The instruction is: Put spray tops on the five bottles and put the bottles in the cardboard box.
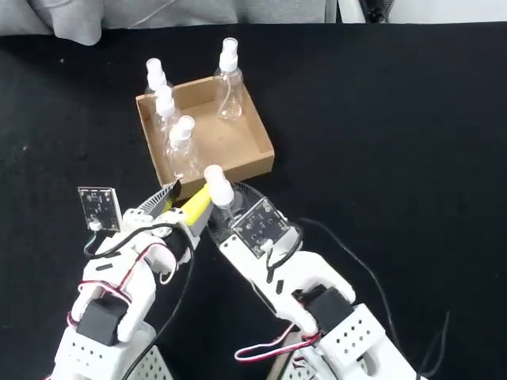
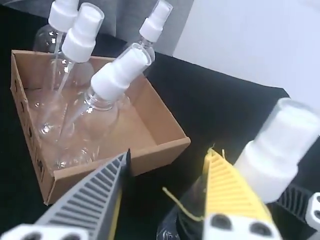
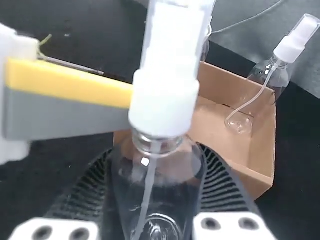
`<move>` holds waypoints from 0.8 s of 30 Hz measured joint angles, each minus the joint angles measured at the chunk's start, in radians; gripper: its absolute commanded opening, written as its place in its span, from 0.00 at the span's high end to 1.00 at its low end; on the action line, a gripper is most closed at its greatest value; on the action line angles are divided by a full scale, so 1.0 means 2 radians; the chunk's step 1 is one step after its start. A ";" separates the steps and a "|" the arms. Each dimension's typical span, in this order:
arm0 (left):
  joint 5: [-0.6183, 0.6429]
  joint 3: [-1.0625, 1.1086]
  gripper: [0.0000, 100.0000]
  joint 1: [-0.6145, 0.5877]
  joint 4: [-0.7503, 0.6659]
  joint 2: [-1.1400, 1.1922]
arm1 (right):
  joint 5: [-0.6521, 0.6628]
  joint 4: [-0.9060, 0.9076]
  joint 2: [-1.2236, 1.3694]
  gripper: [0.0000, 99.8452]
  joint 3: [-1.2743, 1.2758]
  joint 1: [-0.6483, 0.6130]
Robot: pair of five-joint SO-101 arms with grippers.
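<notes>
I am gripping a bottle in my right hand. Its two black fingers are closing snugly on either side of the clear body, just below the neck. The bottle is standing upright in that grip, and a white spray top is sitting on its neck, above my fingers. I cannot tell whether the top is screwed down tight.

My left hand is hanging partly open, with nothing between its fingers. Its yellow finger is pressing its outer face against the side of the spray top. The grey finger is pointing at the near wall of the cardboard box, away from the bottle.

From the high view, both hands are meeting just on my side of the cardboard box, with the held bottle close to its near wall, above the black bench.

Three other bottles are standing inside the box, all wearing spray tops: two along the left wall and one in the far right corner. One more capped bottle is standing at the far left corner, and I cannot tell whether it is inside the box or just behind its wall.
</notes>
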 measured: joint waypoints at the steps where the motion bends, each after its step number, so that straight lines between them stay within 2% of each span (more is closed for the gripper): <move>1: 0.000 -0.002 0.77 0.000 0.000 0.000 | 0.000 0.000 -0.002 0.90 0.000 0.000; 19: 0.019 -0.020 0.77 0.023 0.012 0.000 | -0.001 0.000 0.002 0.90 0.000 0.000; 24: 0.019 -0.031 0.77 -0.010 0.012 0.000 | 0.000 0.001 0.002 0.90 0.001 -0.002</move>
